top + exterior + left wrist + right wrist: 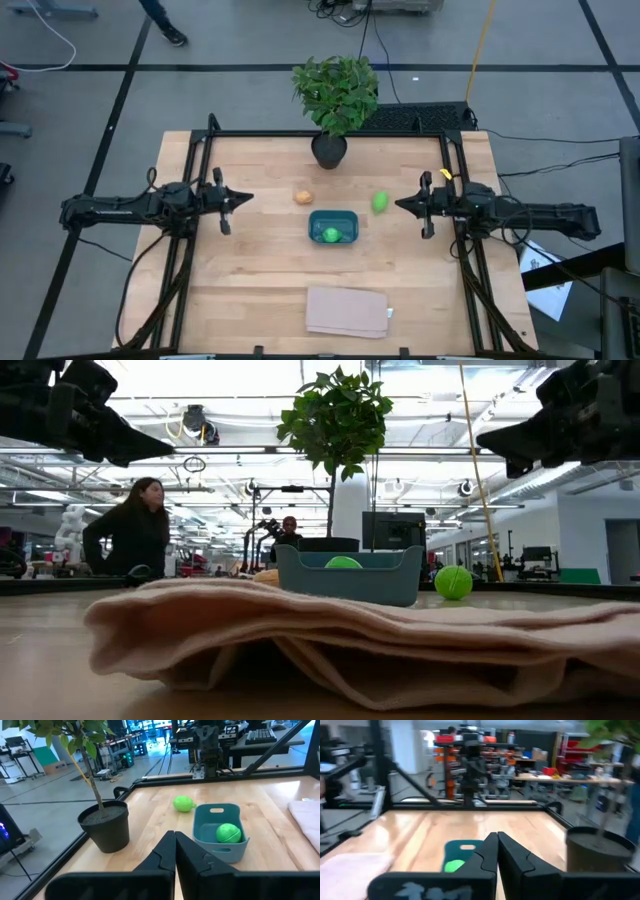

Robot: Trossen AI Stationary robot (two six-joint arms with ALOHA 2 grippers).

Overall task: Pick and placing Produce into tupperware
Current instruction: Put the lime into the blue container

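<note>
the table (240, 290) carried everything, with the potted plant (334, 100) at the middle of its far edge and a folded tan cloth (346, 311) near the middle of its near edge. the teal tupperware (333, 215) sat near the table's centre, and one green piece (331, 235) was already seen inside it. a second green piece (380, 202) lay on the bare wood just beside the tupperware, toward the right edge, and the orange-tan piece (303, 197) lay near it on the side toward the left edge and the plant.

the left tool (245, 198) was held above the left part of the table and the right tool (400, 205) above the right part, each fully closed with nothing gripped.

two pieces were judged still to be placed. being small and rounded, either could be nudged into a roll if closed fingers were lowered onto it, so the fingers would need spreading first. the tupperware looked light and could be shoved by a careless release. the orange-tan piece lay close enough to the plant pot that the leaves could be brushed.
</note>
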